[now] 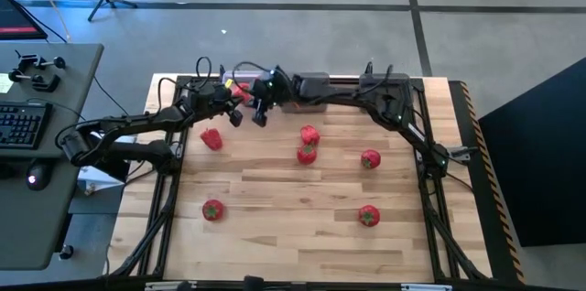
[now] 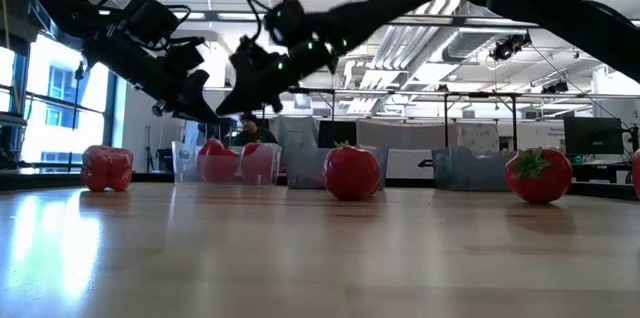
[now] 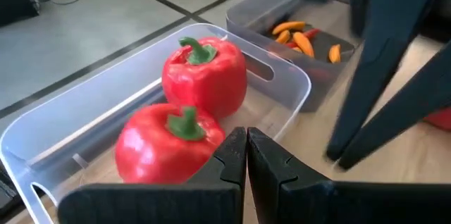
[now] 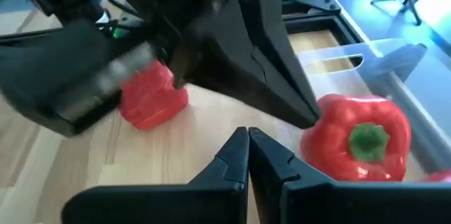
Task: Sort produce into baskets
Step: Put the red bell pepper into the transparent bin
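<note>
Both my end effectors are up at the far side of the table [image 1: 302, 236], above the clear basket [image 3: 289, 83]. My left end effector [image 3: 246, 155] has its fingers pressed together and holds nothing; my right end effector [image 4: 248, 155] is the same, empty and closed. I judge I am between two picks: a pepper is just delivered, and now I must choose the next piece.

In the clear basket I count two peppers [image 3: 204, 76]. The grey basket [image 3: 320, 76] beside it holds some small orange and red chili peppers. On the table I count six red pieces: one pepper [image 1: 211, 139] nearest to me, and five more [image 1: 369, 158] spread farther away. For the next move I must open, go down to the near pepper and close on it.
</note>
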### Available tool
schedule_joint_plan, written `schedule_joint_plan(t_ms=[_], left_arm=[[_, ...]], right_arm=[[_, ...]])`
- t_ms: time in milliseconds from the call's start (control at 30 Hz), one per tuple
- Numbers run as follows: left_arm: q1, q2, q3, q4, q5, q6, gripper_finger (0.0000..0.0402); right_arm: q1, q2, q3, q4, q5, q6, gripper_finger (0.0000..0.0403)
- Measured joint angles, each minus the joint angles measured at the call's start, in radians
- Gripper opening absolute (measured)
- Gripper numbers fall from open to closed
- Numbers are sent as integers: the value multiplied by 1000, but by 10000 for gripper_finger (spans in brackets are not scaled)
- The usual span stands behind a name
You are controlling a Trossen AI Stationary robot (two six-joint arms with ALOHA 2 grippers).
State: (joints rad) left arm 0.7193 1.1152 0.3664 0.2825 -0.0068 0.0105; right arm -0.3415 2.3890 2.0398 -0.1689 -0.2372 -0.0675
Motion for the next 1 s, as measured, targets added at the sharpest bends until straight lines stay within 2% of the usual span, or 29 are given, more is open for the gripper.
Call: schedule_joint_plan(t_ms=[167, 333, 500, 733, 1000], left_arm=[[-2, -1, 0, -14, 36, 0, 0], [-5, 0, 1, -17, 37, -6, 0], [-9, 10, 50, -63, 38, 12, 0], [-9, 98, 143, -162, 41, 64, 0], [-8, 218, 277, -327, 92, 107, 0]], right_arm=[[9, -71, -185, 191, 31, 12, 0], [0, -242, -401, 230, 79, 0, 0], [-7, -420, -664, 348, 112, 39, 0], [9, -615, -917, 386, 202, 38, 0], [1, -682, -1137, 684, 137, 45, 0]])
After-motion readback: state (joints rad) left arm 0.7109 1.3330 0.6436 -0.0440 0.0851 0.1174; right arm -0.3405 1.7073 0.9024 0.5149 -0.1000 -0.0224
